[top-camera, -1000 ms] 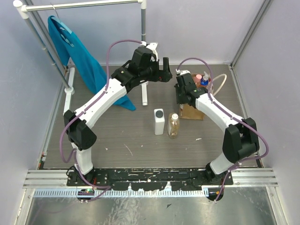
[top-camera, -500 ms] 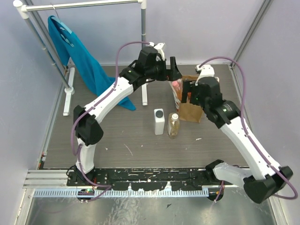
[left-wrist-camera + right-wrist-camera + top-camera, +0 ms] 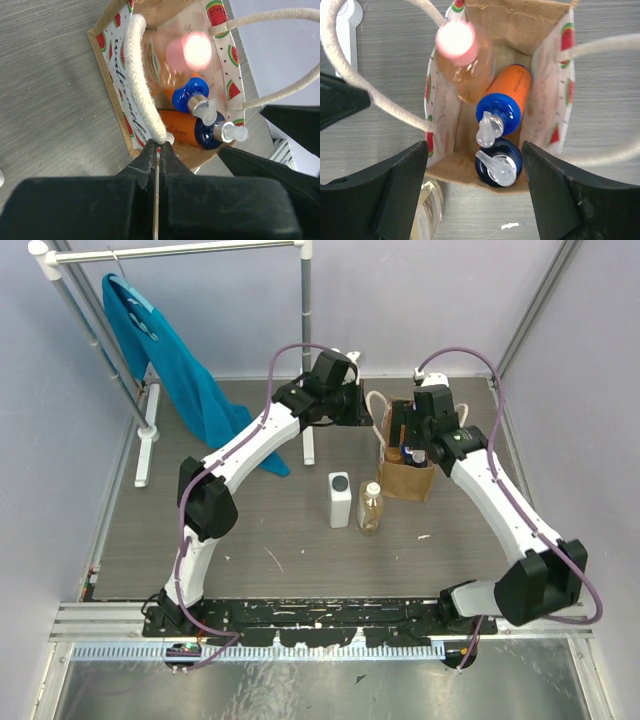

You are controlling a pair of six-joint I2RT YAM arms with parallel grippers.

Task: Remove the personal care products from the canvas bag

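Tabletop [image 3: 260, 530]: canvas bag [image 3: 546, 110] beneath right gripper [image 3: 476, 186]

canvas bag [image 3: 410, 480]: tan-brown front; white panels printed with red-and-green watermelon slices and black script
cord handles [image 3: 140, 85]: cream
pinkish bottle [image 3: 462, 55]: inside the bag; pink cap, peach body
orange bottle [image 3: 512, 90]: inside the bag; blue band, clear pump
white bottle [image 3: 340, 502]: beside the bag; dark cap
amber bottle [image 3: 371, 510]: beside the bag; white cap
tabletop [image 3: 260, 530]: grey wood-grain

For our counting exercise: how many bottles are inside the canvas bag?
3: pink-capped bottle in a corner, blue-capped orange bottle beside it, navy-capped bottle at one end. Others may hide.
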